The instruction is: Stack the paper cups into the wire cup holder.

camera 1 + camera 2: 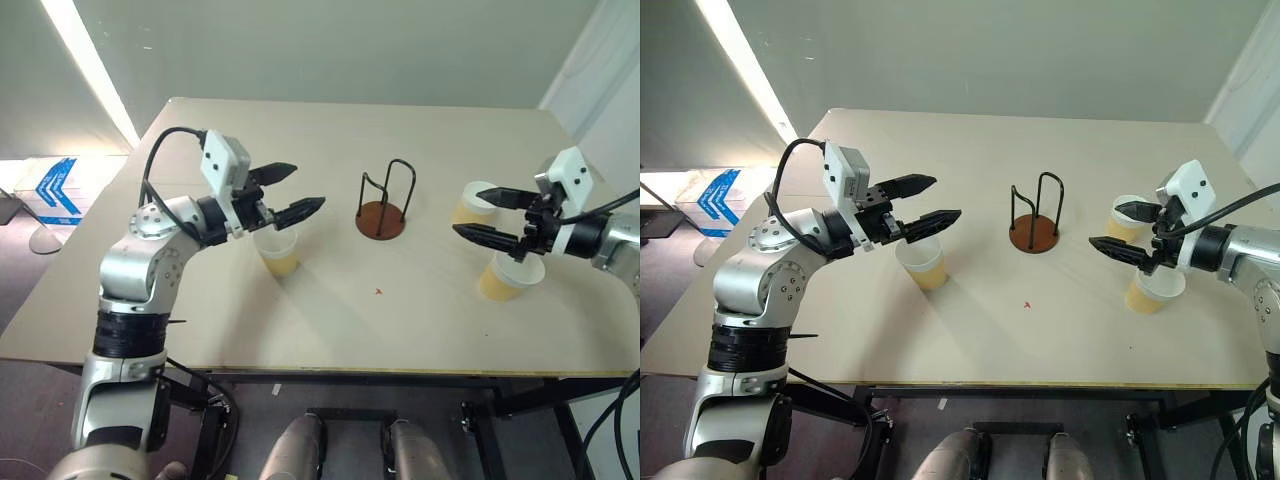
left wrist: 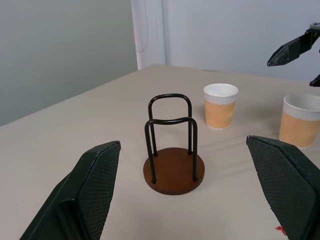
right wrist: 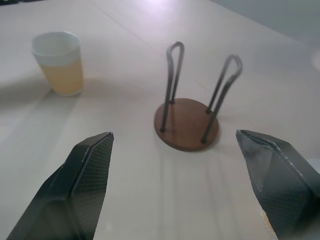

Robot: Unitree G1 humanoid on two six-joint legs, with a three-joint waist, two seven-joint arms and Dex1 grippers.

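The wire cup holder (image 1: 381,220), a reddish-brown disc with two upright black wire loops, stands empty at the table's middle. One tan paper cup (image 1: 279,254) sits upright left of it, just below my left gripper (image 1: 308,186), which hovers open and empty. Two more paper cups stand at the right, one farther back (image 1: 470,204) and one nearer (image 1: 507,278). My right gripper (image 1: 468,212) hangs open and empty between and above those two. Both grippers point toward the holder (image 2: 175,176), which also shows in the right wrist view (image 3: 187,126) with the left cup (image 3: 59,62).
The beige table (image 1: 330,330) has its front edge close to me and a wall behind. A tiny red mark (image 1: 378,292) lies in front of the holder. On the floor at far left sits a white box with blue arrows (image 1: 55,190).
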